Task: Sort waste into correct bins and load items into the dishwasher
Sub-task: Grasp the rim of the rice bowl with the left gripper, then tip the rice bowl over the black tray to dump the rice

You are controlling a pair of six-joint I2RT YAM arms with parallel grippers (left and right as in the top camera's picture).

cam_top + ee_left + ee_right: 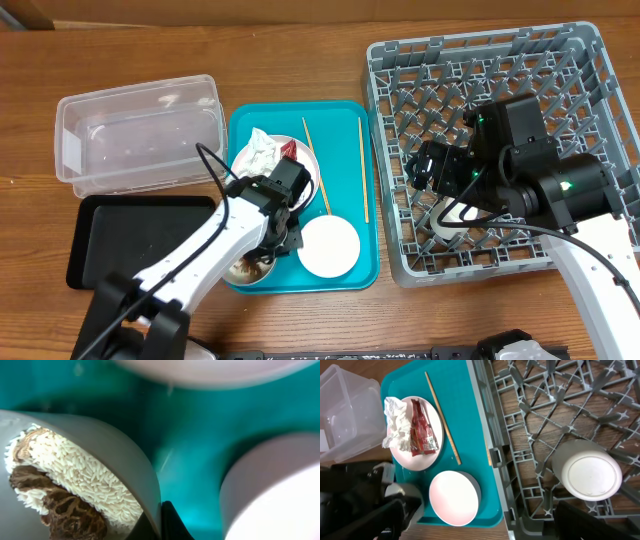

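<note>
The rim of the rice bowl (117, 452) is being pinched by the left claw (159, 524), which is closed narrowly on it, on the teal tray (345, 130) just beside the white bowl (328, 247). The right claw (437, 175) is being held over the rack (590, 60), near the upturned cup (587, 472) resting inside. It is wide open.

Wooden table (300, 60), on it clear tub (140, 135), black tray (130, 240), teal tray (345, 272), grey dish rack (500, 70).
</note>
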